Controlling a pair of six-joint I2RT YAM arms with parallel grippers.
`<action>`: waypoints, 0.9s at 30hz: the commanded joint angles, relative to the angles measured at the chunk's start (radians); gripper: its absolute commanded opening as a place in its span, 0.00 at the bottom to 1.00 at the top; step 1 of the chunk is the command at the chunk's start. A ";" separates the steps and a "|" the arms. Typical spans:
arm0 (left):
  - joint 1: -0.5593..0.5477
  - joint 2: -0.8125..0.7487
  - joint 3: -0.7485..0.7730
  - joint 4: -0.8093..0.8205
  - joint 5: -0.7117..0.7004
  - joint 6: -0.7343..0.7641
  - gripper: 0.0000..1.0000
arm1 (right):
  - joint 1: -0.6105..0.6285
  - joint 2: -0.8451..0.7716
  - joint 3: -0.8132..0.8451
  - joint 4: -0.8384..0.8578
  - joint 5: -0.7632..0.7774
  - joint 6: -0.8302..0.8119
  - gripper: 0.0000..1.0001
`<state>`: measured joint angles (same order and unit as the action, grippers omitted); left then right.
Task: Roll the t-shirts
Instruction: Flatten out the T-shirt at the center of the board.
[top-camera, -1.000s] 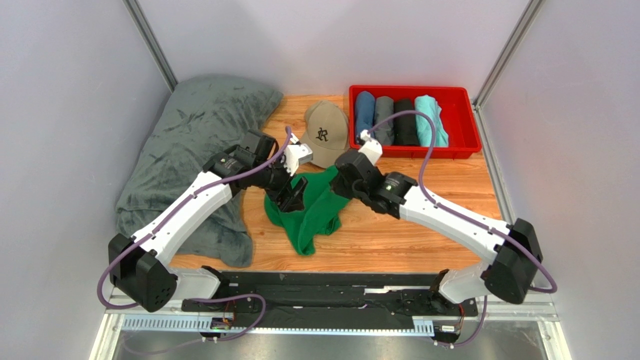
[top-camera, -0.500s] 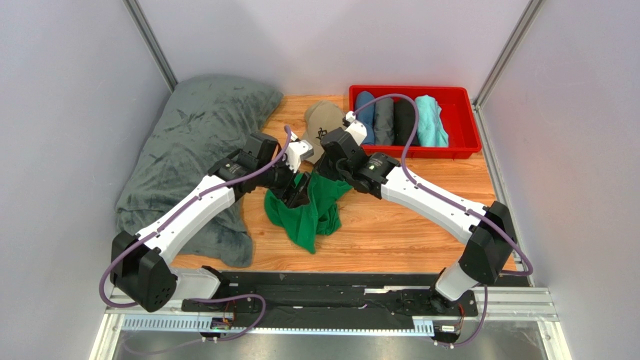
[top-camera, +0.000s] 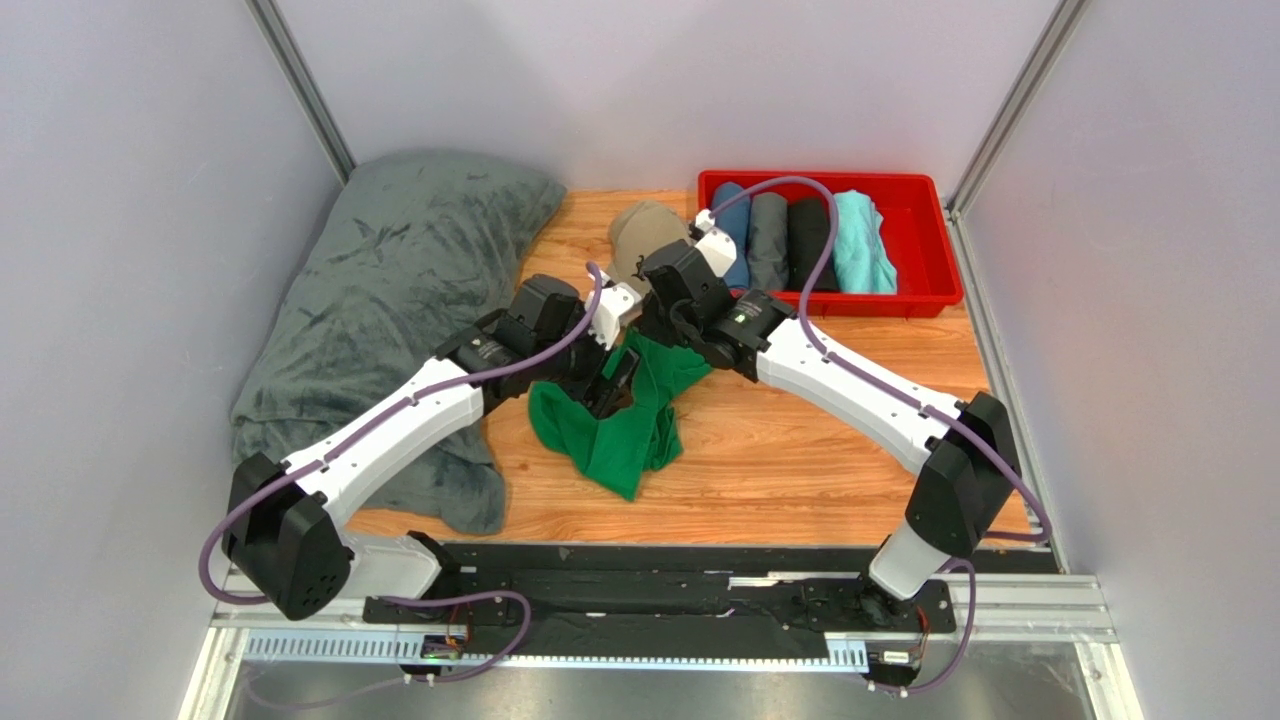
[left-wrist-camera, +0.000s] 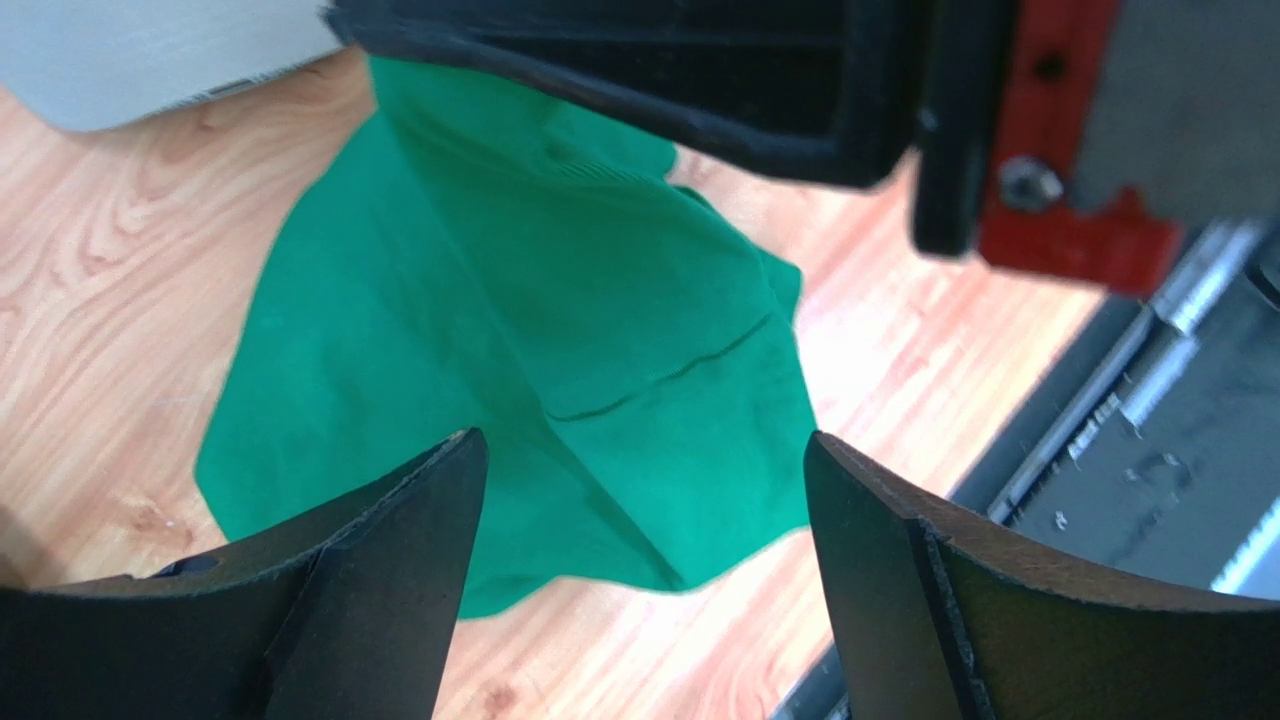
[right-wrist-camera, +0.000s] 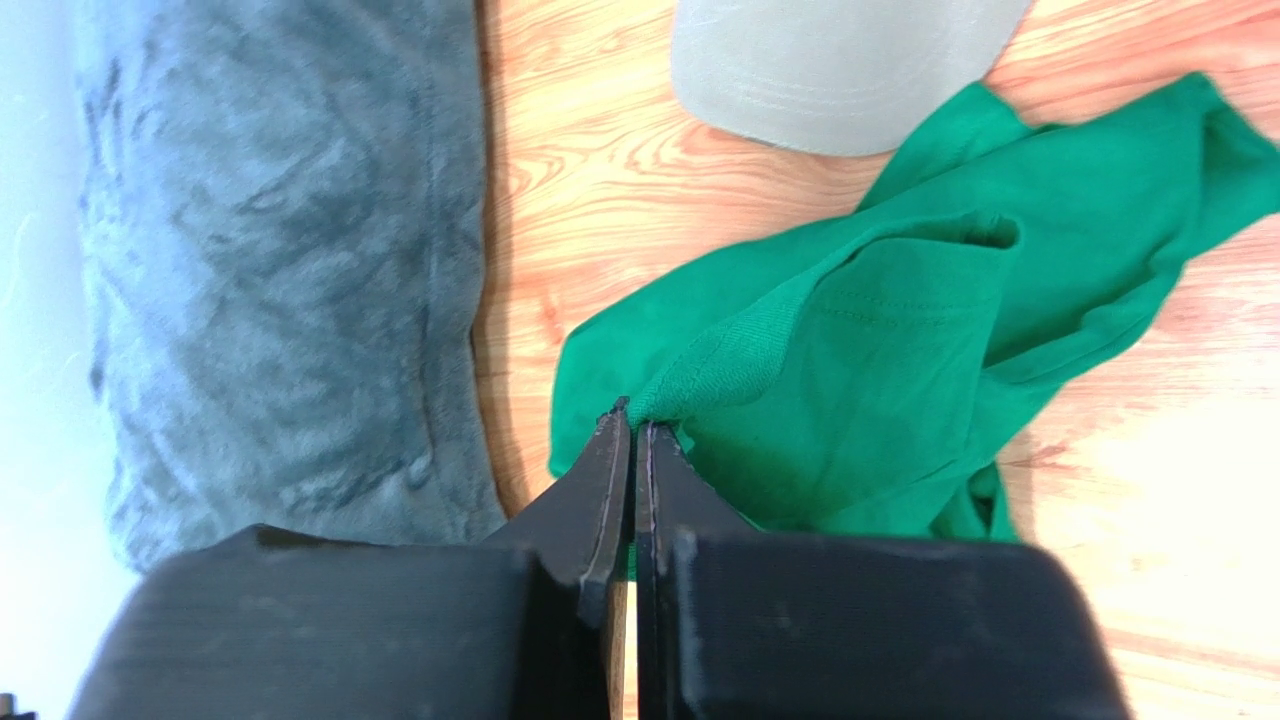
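Four rolled shirts (top-camera: 796, 240) sat in the red tray (top-camera: 935, 294), so that part looked finished. The green t-shirt (top-camera: 628, 435) lay crumpled on the table (top-camera: 842, 465) between the arms, not yet flattened or rolled. The right gripper (right-wrist-camera: 633, 428) was clamped on an edge of it. The left gripper (left-wrist-camera: 646, 458) hung wide open just above the cloth, holding nothing.

Right gripper (right-wrist-camera: 633, 432): jaws pressed together, pinching a fold of the green t-shirt (right-wrist-camera: 902, 345). Shirt lies crumpled on wooden table (right-wrist-camera: 601, 180). Tan cap (right-wrist-camera: 842, 60) just beside it; grey blanket (right-wrist-camera: 286, 255) left.
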<state>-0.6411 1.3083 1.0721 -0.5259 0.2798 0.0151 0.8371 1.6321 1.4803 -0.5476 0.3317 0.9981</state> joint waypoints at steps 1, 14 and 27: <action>-0.009 0.040 0.003 0.055 -0.126 -0.037 0.86 | -0.015 -0.014 -0.017 0.029 0.013 0.019 0.00; -0.008 -0.057 -0.032 0.086 -0.172 0.023 0.85 | -0.187 0.167 0.265 0.012 -0.137 -0.116 0.00; -0.014 0.028 -0.090 0.076 -0.134 0.157 0.85 | -0.194 0.143 0.396 -0.017 -0.135 -0.162 0.00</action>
<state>-0.6483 1.2877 0.9848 -0.4820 0.1276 0.1150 0.6353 1.8404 1.8671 -0.5850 0.2070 0.8486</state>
